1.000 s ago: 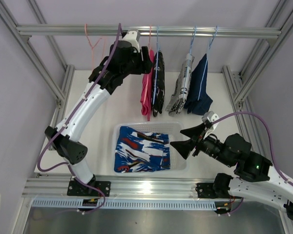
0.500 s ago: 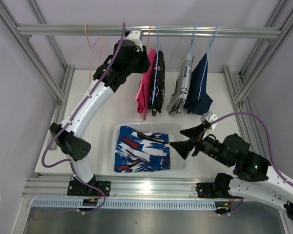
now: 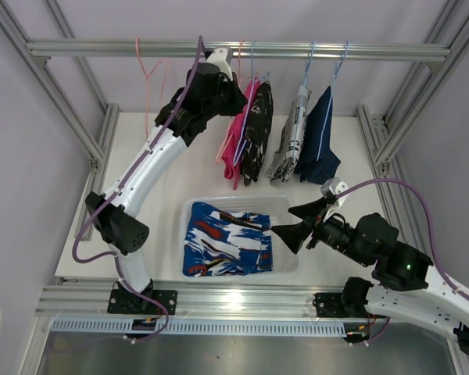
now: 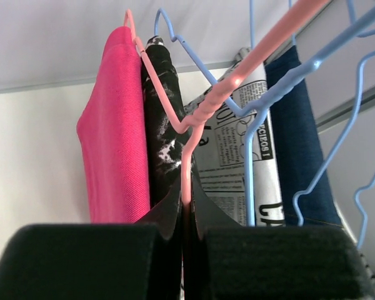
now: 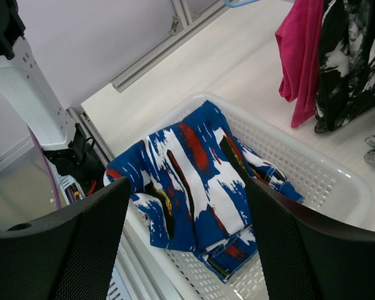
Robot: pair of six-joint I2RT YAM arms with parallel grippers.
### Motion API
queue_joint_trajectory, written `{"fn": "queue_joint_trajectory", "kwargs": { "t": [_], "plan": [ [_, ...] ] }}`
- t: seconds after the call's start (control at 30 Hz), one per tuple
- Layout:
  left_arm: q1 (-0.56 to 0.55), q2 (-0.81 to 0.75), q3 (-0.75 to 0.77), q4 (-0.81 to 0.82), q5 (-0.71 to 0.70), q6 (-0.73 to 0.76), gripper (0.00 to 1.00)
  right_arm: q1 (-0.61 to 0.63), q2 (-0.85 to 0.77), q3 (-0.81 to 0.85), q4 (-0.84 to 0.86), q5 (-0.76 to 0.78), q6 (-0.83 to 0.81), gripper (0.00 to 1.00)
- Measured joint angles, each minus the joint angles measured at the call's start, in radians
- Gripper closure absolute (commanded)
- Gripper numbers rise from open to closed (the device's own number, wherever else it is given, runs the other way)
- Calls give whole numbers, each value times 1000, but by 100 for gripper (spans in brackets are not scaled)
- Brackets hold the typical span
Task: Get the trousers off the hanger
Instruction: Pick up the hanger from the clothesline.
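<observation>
Four small pairs of trousers hang from a rail (image 3: 242, 50) at the back, each with its long axis running down toward the white worktop (image 3: 194, 168). From left to right they are the pink trousers (image 3: 234, 148), the black trousers with white pattern (image 3: 258, 137), the white trousers with black print (image 3: 291, 141) and the dark blue denim trousers (image 3: 320, 144). The pink and black pairs press together. A fifth pair, the blue trousers with red and white pattern (image 3: 223, 238), lies crumpled flat in a white basket (image 3: 285, 203) at the front.

The left end effector (image 3: 236, 98) is raised beside the pink pair and clamped shut on the wire of the pink hanger (image 4: 194, 125). The right end effector (image 3: 297, 223) hangs over the basket's right edge with its fingers spread and nothing between them.

An empty pink hanger (image 3: 147, 70) hangs at the rail's left end.

The left wrist view shows the thin pink wire pinched between the pads, with blue hangers (image 4: 249, 175) crowding just behind it. From above, the arm hides that grip.
</observation>
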Motion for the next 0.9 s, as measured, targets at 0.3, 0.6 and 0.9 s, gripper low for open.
{"fn": "queue_joint_trajectory", "kwargs": {
  "t": [0.3, 0.6, 0.9],
  "plan": [
    [1, -55, -68, 45, -16, -31, 99, -2, 4, 0, 0, 1, 1, 20],
    [2, -86, -39, -40, -127, -12, 100, -2, 30, 0, -2, 9, 6, 21],
    [8, -87, 99, -157, -213, 64, 100, -2, 36, 0, -2, 18, 8, 20]
  ]
}}
